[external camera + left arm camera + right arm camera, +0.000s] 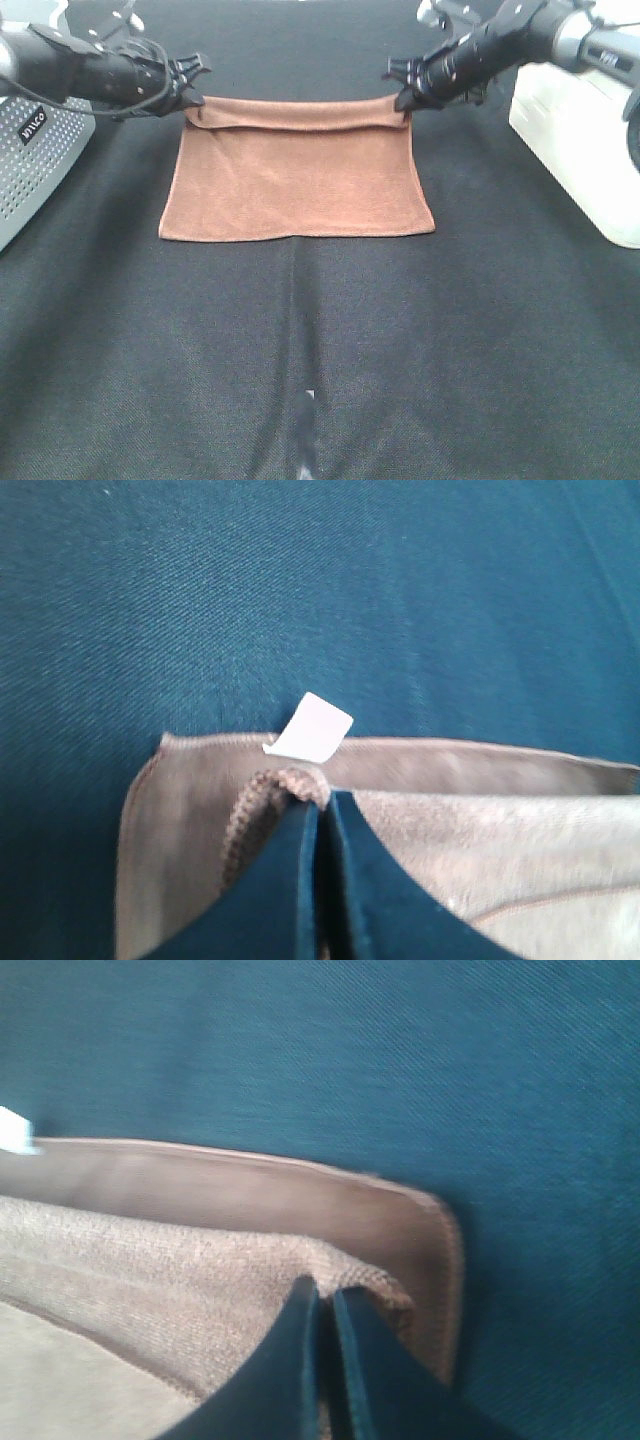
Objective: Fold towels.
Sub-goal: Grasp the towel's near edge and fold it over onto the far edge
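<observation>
Item: rust-brown towel (300,185), upper centre of frame, on black surface (320,360). My left tool (197,103) and right tool (404,98) each pinch one upper corner.

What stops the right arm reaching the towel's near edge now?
Probably nothing, so likely yes: only flat towel lies between the right gripper and the near edge. But that gripper is shut on the towel's far side, so it would have to release first.

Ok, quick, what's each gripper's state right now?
Left gripper: closed, pinching the rust-brown towel at its far left corner.
Right gripper: closed, pinching the towel's far right corner.
</observation>
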Controlling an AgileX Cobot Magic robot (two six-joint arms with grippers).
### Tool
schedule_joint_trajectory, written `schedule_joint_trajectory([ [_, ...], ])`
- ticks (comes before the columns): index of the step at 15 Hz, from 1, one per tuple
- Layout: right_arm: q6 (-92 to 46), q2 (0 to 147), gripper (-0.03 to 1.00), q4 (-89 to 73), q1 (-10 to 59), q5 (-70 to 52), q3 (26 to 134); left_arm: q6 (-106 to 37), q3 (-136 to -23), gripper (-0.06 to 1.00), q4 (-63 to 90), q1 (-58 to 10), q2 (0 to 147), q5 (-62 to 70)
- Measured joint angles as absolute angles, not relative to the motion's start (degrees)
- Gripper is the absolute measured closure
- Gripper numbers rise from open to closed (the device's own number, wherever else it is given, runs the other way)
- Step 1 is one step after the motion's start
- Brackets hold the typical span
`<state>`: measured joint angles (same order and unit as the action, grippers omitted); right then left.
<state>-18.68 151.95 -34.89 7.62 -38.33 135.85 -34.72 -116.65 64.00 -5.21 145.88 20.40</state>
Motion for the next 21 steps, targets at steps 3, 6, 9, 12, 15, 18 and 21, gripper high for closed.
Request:
schedule_joint_trajectory([
  [3, -19.08, 153.32, 0.77, -34.66, 7.62, -36.04, 135.85, -34.84, -117.91, 0.78, 64.06, -5.96, 147.71, 19.42],
  [6, -19.14, 153.32, 0.37, -34.21, 7.62, -36.27, 135.85, -35.29, -117.91, 0.36, 63.20, -5.96, 147.65, 21.37],
  [9, -19.14, 153.09, 0.29, -31.80, 7.62, -43.83, 135.85, -35.24, -117.91, 0.17, 61.36, -5.79, 146.28, 25.61],
  [12, -18.39, 152.23, 0.28, -30.88, 7.62, -49.90, 135.85, -35.12, -118.32, 0.16, 59.07, -5.79, 145.70, 30.60],
  [15, -13.12, 149.54, 0.28, -26.07, 7.62, -60.28, 135.91, -29.91, -118.32, 0.16, 53.80, -5.79, 145.70, 41.25],
  [18, -10.03, 147.08, 0.28, -22.92, 7.62, -67.38, 136.02, -22.00, -118.32, 0.16, 49.10, -5.79, 145.70, 49.79],
  [21, -8.37, 146.39, 0.28, -22.69, 7.62, -69.21, 136.02, -18.16, -115.51, 0.16, 47.44, -5.79, 142.90, 52.77],
])
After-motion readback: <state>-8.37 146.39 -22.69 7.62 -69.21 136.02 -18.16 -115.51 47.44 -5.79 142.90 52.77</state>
